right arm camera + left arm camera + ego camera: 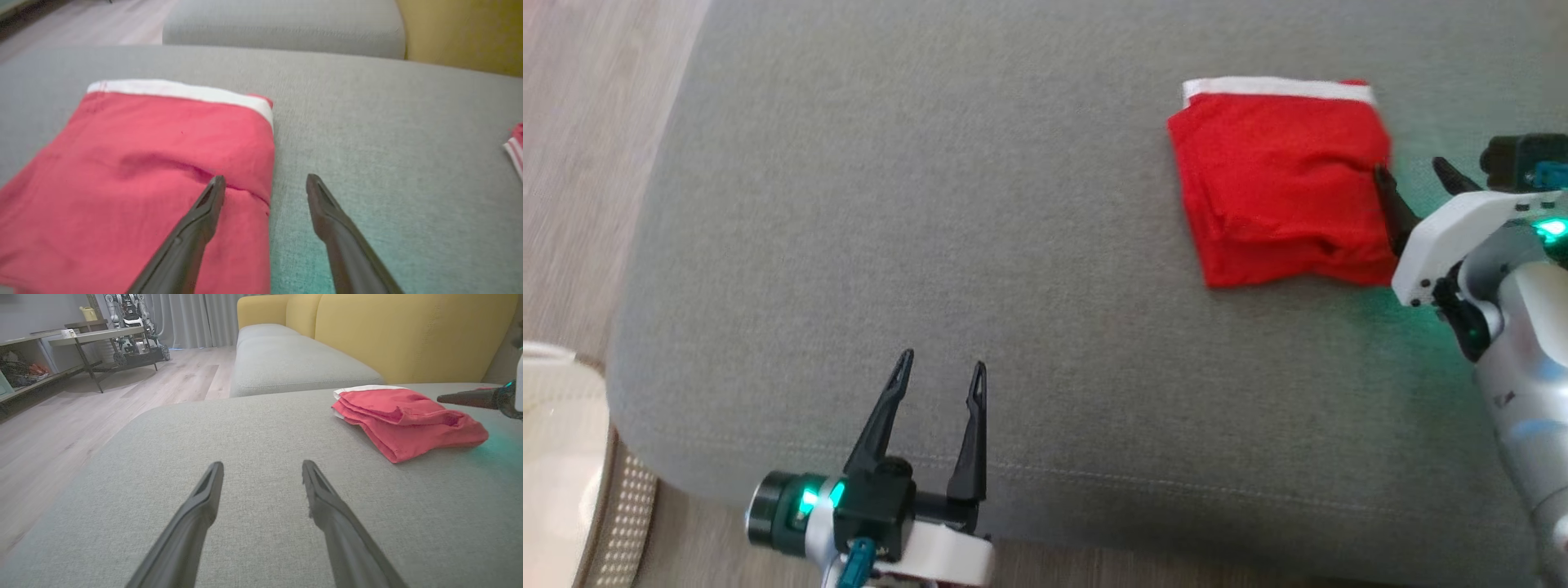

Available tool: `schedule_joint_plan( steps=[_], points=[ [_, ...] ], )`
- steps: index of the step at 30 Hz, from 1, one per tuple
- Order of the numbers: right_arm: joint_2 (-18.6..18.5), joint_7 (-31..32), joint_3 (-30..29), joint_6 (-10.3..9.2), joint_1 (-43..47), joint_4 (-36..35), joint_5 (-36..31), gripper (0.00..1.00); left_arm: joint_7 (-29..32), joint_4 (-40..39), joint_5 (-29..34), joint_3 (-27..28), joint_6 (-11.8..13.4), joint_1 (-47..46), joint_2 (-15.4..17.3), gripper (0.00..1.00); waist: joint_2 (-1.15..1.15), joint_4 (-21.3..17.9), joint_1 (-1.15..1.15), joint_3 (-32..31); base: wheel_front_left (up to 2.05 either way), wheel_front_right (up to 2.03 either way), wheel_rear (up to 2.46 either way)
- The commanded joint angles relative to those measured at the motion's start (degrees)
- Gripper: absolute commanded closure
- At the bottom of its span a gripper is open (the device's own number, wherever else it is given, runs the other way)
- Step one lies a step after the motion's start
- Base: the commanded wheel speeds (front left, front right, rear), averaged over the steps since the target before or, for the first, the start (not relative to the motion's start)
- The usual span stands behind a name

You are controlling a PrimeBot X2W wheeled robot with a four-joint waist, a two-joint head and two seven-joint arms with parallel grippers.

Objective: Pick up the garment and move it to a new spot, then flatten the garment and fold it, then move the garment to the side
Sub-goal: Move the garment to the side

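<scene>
The garment point(1278, 180) is red with a white band along its far edge, folded into a thick square on the grey cushion point(980, 245). In the left wrist view the garment point(402, 416) lies at the upper right. My right gripper point(1414, 175) is open at the garment's right edge, one finger over the cloth and the other over bare cushion; the right wrist view shows my right gripper point(264, 183) straddling that edge of the garment point(155, 163). My left gripper point(941, 376) is open and empty near the cushion's front edge, far left of the garment; it is also my left gripper point(261, 469) in its wrist view.
Wooden floor point(596, 122) runs along the cushion's left side. A pale woven object point(564, 465) stands at the lower left. A yellow sofa back point(408, 335) rises behind the cushion. Another red and white piece of cloth point(515, 147) lies at the far right of the right wrist view.
</scene>
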Motion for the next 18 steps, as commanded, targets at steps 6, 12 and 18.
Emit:
schedule_joint_plan(
  steps=[6,12,18],
  points=[
    [-1.9,1.2,4.9,-0.02,-4.5,4.5,2.0,0.0,-0.3,-1.0,-0.1,0.5,1.0,-3.2,-0.3,0.0,0.0,1.5,0.0,2.2,0.0,0.0,0.0],
    [-1.4,3.5,8.5,-0.02,-5.9,7.7,6.2,0.55,-0.3,-0.9,0.0,0.2,1.2,-4.1,-0.1,0.0,0.0,1.7,0.0,2.5,0.0,0.0,0.0],
    [-2.9,2.1,11.7,-0.02,-6.7,8.5,9.1,1.0,-0.3,-0.9,-0.1,0.0,1.6,-4.6,0.1,0.0,0.0,1.6,0.0,2.6,0.0,0.0,0.0]
  ],
)
